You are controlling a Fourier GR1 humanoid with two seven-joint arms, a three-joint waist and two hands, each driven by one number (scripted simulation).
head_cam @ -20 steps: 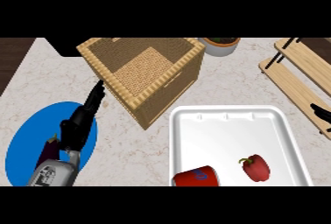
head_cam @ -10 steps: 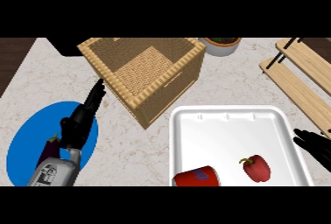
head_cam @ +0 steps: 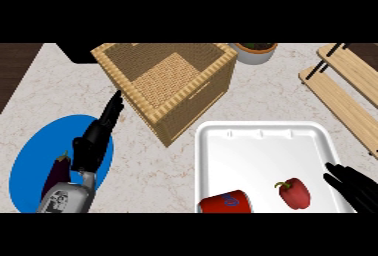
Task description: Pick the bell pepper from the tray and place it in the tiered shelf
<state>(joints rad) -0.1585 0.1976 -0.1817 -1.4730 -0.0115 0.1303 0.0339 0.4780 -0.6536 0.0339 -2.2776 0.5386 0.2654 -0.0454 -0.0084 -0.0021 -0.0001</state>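
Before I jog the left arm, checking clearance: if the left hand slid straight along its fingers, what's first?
Probably the wicker basket: the left hand points its straight fingers up-right at the near wall. Height is unclear.

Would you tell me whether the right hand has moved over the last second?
Yes. The right hand has come in from the right, over the white tray's right rim toward the bell pepper.

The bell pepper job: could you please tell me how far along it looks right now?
Nothing is done: the red bell pepper lies in the white tray, beside a red can. In hand: the right hand, fingers straight, is over the tray's right rim, not touching the pepper. Left: grasp, lift, and place it in the wooden tiered shelf. The left hand rests open.
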